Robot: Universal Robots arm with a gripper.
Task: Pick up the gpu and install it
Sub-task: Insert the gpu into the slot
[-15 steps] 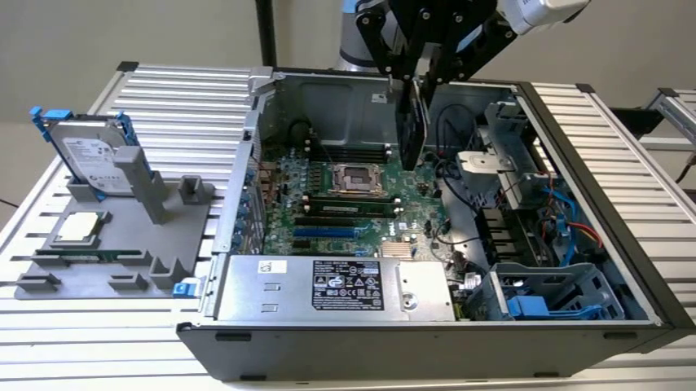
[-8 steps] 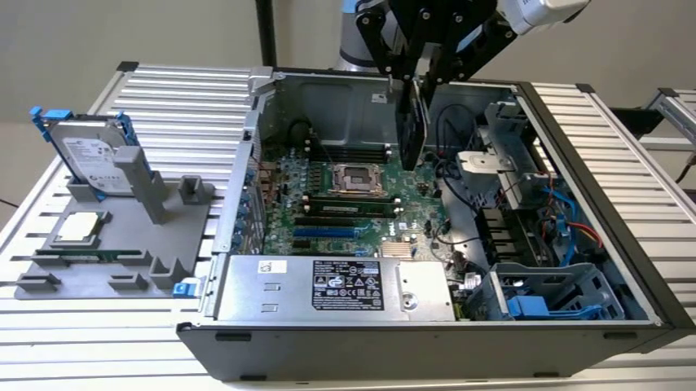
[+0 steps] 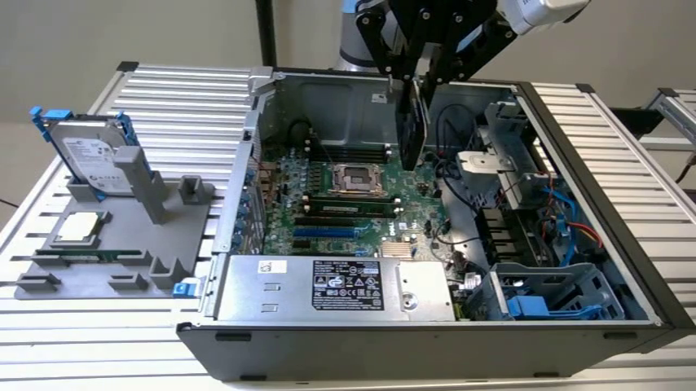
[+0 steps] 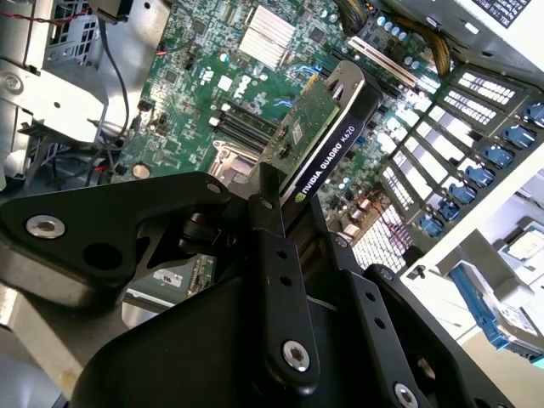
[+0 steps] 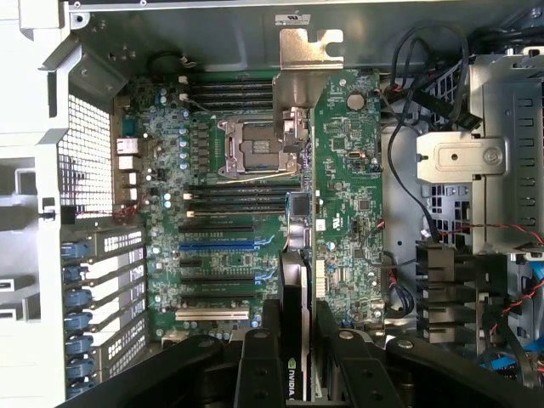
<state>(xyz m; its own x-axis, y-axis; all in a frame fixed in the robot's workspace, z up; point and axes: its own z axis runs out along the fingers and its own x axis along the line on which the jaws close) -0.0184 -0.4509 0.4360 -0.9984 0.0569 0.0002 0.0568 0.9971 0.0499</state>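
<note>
Exterior view: the gripper (image 3: pixel 419 81) is closed on the gpu (image 3: pixel 411 130), which hangs upright above the motherboard (image 3: pixel 348 208) inside the open computer case (image 3: pixel 435 354); the card's top edge is hidden in the grip.

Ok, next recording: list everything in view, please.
gpu: one, green with black cooler, hanging upright in the hand above the motherboard
computer case: one, dark grey, open, on the table
motherboard: one, green, inside the case
power supply: one, silver, inside the case beside the motherboard
hard drive: one, silver with blue frame, standing in the fixture
fixture: one, grey, on the table, exterior view's left of the case
table: one, silver slats, under everything
arm: one, grey, above the case
hand: one, black, shut on the gpu
</note>
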